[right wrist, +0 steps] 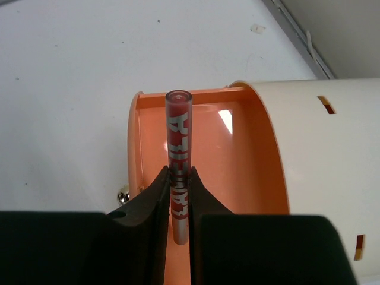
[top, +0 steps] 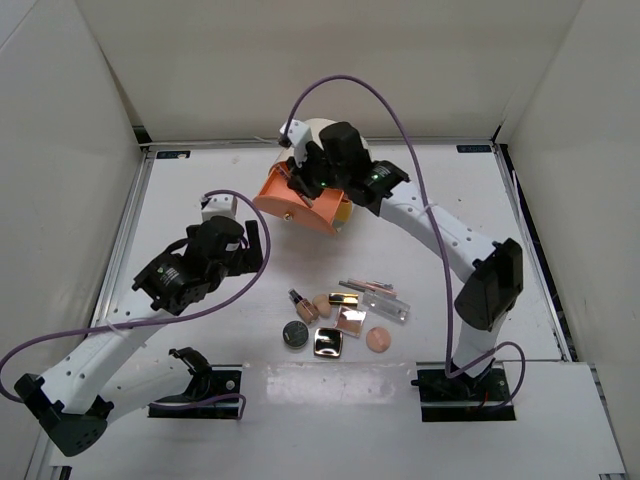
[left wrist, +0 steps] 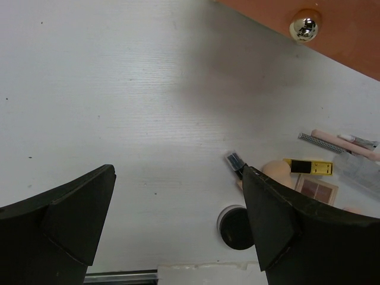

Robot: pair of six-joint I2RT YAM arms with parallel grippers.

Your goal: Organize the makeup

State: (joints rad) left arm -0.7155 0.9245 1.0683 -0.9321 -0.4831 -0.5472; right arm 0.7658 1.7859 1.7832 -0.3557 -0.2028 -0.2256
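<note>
My right gripper [right wrist: 179, 178] is shut on a slim red tube with silver lettering [right wrist: 179, 142] and holds it over the open orange drawer [right wrist: 208, 160] of the cream cylinder [right wrist: 323, 160]. In the top view the right gripper [top: 312, 178] is above that drawer [top: 290, 208]. My left gripper [left wrist: 178, 219] is open and empty above bare table, left of the makeup. The makeup lies in a cluster: black round compact [top: 294, 333], shiny square compact [top: 327, 344], peach puff [top: 378, 339], beige sponge [top: 322, 303], clear case [top: 388, 305], slim pencils [top: 366, 287].
White walls enclose the white table [top: 200, 200] on the left, back and right. A raised white strip [top: 330, 375] runs along the near edge by the arm bases. The drawer's gold knob [left wrist: 303, 27] shows in the left wrist view.
</note>
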